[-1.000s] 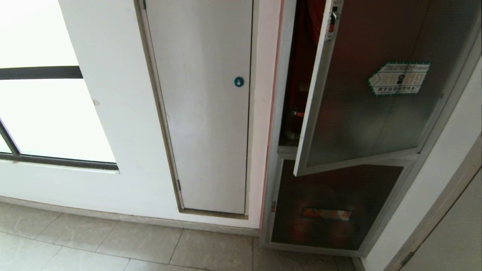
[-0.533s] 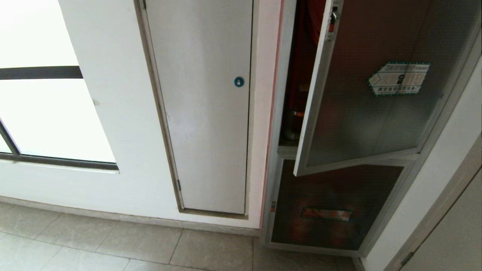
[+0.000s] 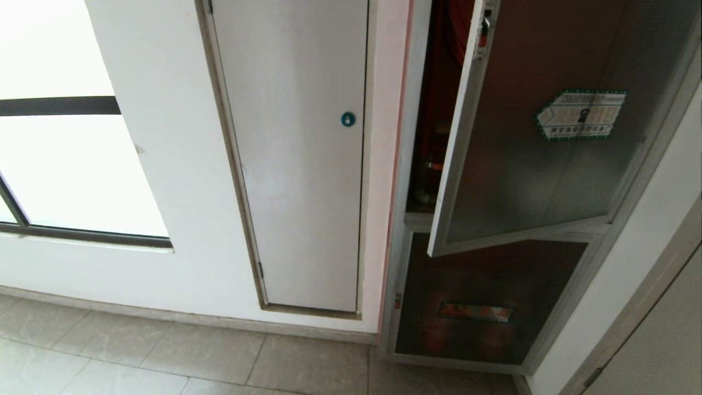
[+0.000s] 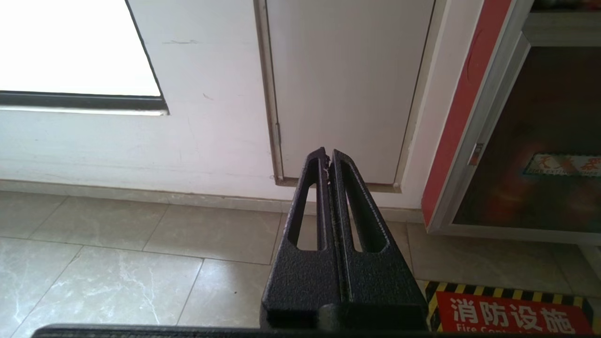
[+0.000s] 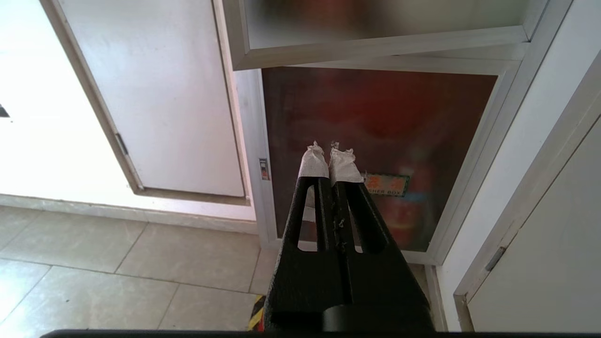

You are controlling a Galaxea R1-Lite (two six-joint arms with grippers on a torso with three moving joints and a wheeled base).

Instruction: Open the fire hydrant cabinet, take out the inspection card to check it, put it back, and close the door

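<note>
Facing you, the door (image 3: pixel 526 142) hangs ajar on the fire hydrant cabinet (image 3: pixel 403 236); left pincer (image 4: pixel 327 157) and right pincer (image 5: pixel 329 152) are pressed together, empty.

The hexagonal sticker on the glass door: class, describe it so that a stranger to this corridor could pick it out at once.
Find the tall silver-grey metal-framed fire hydrant cabinet at the right of the white wall. Its upper dark brown tinted glass door stands ajar. On that pane sits the green-bordered white hexagonal sticker, unlike the small round blue lock on the plain white door panel beside it.
</note>
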